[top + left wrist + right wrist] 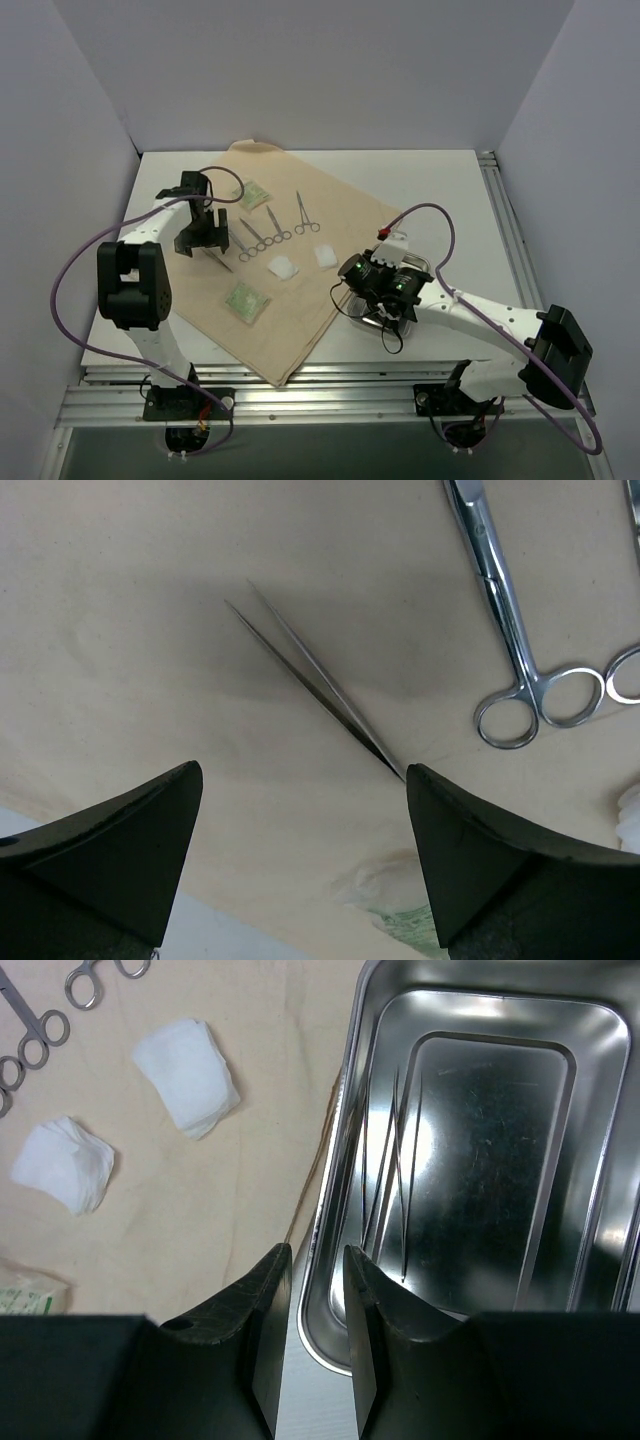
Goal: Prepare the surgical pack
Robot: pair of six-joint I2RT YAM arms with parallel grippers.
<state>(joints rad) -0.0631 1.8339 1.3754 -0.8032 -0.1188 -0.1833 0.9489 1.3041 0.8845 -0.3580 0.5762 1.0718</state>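
The tan cloth (300, 300) lies spread flat. On it are four forceps (272, 225), two gauze pads (284, 267), two green packets (246, 298) and thin tweezers (222, 260). My left gripper (205, 243) hovers open over the tweezers (310, 675), whose near end runs under its right finger (470, 860). The steel tray (428, 265) sits at the cloth's right edge, mostly hidden under my right gripper (375, 295). In the right wrist view the right gripper (317, 1252) has its jaws a narrow gap apart, one either side of the tray (590, 1080) rim near a corner. Thin tweezers (400, 1160) lie inside the tray.
White walls close in the table on three sides. A metal rail (505, 230) runs along the right edge. Purple cables loop beside both arms. The right wrist view shows gauze (185, 1075) and forceps handles (40, 1030) left of the tray.
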